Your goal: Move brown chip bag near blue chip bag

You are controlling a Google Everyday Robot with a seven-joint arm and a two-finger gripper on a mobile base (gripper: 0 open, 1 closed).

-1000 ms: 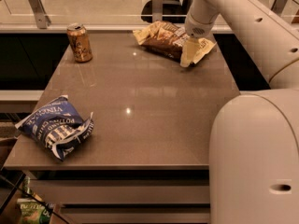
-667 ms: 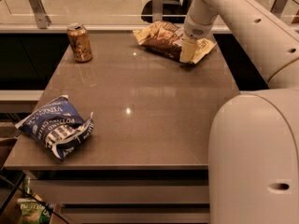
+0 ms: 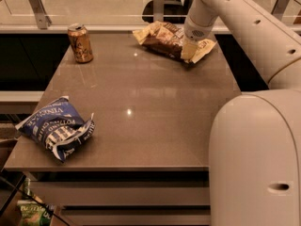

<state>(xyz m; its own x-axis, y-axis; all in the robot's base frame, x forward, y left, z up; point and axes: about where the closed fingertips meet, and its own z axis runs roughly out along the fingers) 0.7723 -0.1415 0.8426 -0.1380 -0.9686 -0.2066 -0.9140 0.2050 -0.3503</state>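
The brown chip bag [image 3: 162, 39] lies at the far right of the brown table [image 3: 150, 102], with cream-yellow ends and a dark middle. My gripper [image 3: 188, 52] comes down from the white arm onto the bag's right half and touches it near the right cream end. The blue chip bag [image 3: 56, 126] lies wrinkled at the near left edge of the table, far from the brown bag.
A brown-gold drink can [image 3: 80, 43] stands upright at the far left of the table. My large white arm body [image 3: 256, 159] fills the near right. A glass rail with metal posts [image 3: 37, 6] runs behind the table. A green packet [image 3: 33, 213] lies below, at the near left.
The gripper has shifted slightly left over the brown chip bag's right part. The brown bag, the blue bag and the can have not moved.
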